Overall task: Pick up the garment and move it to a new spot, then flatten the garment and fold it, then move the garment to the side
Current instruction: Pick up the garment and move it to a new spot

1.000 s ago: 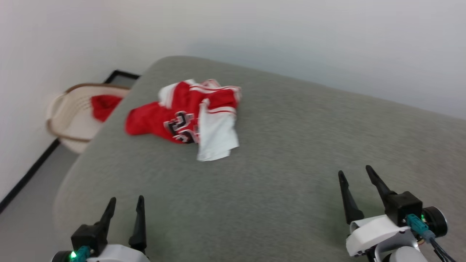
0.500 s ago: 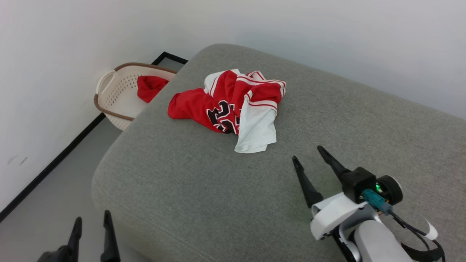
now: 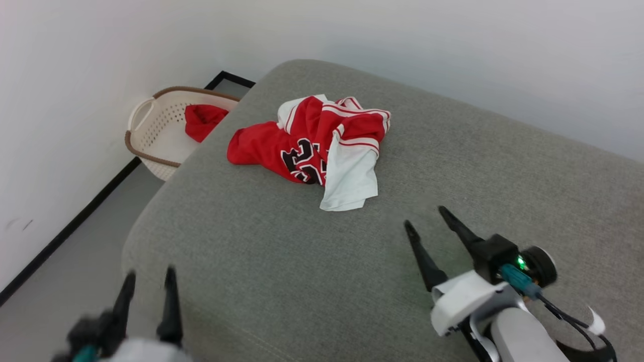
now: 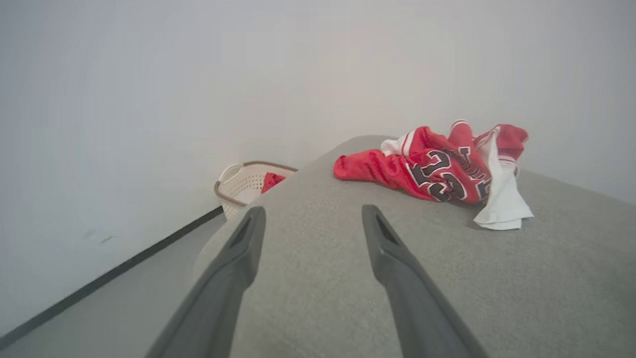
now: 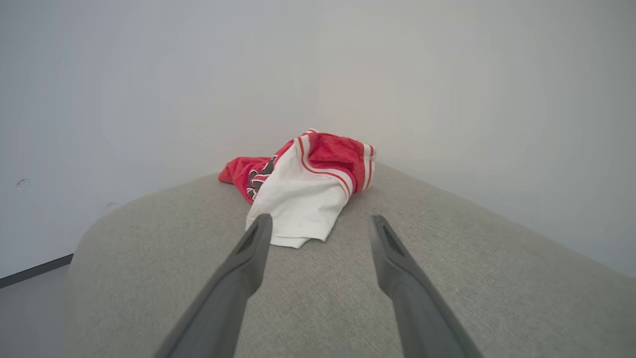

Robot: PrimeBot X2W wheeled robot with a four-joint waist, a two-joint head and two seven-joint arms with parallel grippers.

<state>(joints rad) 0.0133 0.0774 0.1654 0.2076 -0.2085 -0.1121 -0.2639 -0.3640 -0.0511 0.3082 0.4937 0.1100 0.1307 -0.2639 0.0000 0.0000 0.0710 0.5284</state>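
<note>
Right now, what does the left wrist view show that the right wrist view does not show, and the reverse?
Against the right wrist view, the left wrist view adds the basket on the floor beside the grey cushion, a plain red cloth inside it, and the open left gripper. The right wrist view adds the open right gripper, aimed at the white sleeve lying nearest it. Both share the crumpled garment, untouched on the cushion, and the pale wall behind.

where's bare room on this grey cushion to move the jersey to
Widest bare stretch: the grey cushion right of the garment, back to the wall. Also bare: the near strip between the left pincer and the right pincer. Crowded: the far left corner, where the garment lies near the basket.
</note>
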